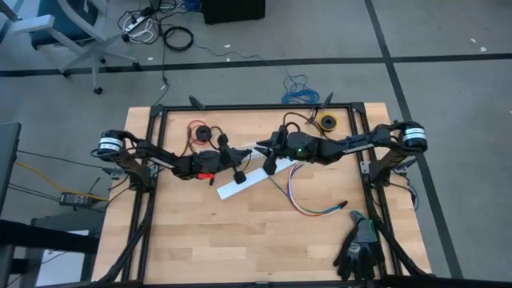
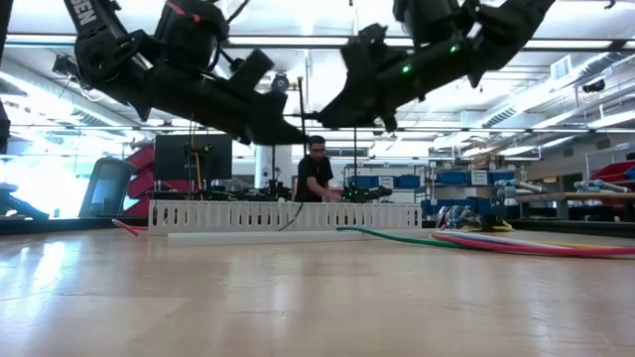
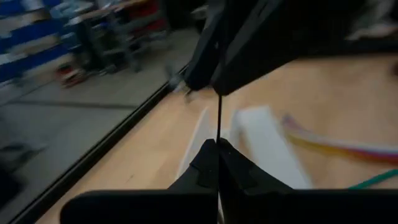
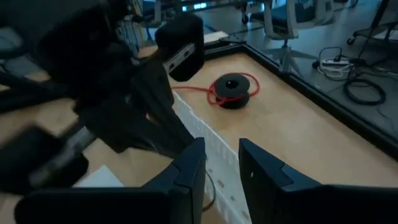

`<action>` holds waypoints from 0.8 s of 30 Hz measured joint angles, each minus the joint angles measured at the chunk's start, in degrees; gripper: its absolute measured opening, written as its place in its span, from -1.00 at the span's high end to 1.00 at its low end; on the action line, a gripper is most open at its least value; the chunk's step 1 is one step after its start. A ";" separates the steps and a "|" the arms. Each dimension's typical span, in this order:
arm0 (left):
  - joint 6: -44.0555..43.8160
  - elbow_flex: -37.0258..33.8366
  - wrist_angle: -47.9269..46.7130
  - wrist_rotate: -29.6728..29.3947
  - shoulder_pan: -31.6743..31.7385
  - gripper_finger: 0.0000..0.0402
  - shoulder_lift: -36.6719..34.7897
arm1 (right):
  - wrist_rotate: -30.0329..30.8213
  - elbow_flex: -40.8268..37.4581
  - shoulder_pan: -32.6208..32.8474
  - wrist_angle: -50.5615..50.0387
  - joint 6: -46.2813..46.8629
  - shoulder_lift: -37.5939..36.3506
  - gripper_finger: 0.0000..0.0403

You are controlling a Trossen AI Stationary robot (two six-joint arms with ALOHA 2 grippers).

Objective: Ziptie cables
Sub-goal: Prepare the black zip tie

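While our left gripper (image 3: 218,144) pinches the ziptie (image 3: 219,118) above the white channel (image 1: 244,182), our right gripper (image 4: 222,163) is parted and empty — we judge the strip light, springy, best gripped near its end. The limp cables (image 1: 308,206) lie right.

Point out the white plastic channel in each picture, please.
High view: white plastic channel, slanted at table centre.
Low view: across the middle, beneath both arms.
Left wrist view: blurred white bar ahead.
Right wrist view: lower centre.
Shared landmark: the cables beside it; not in right wrist view.
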 joint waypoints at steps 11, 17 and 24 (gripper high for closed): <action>-2.79 -1.40 3.50 35.37 8.99 1.00 -0.38 | -0.52 0.00 0.13 -11.52 -1.49 -2.88 0.59; -2.58 -1.38 3.49 55.75 13.92 1.00 -0.33 | -1.72 -2.31 0.77 -8.39 -2.62 -3.21 0.62; -2.15 -1.33 3.50 59.89 17.44 1.00 -0.31 | -6.97 -6.56 0.57 3.27 -0.29 -1.31 0.63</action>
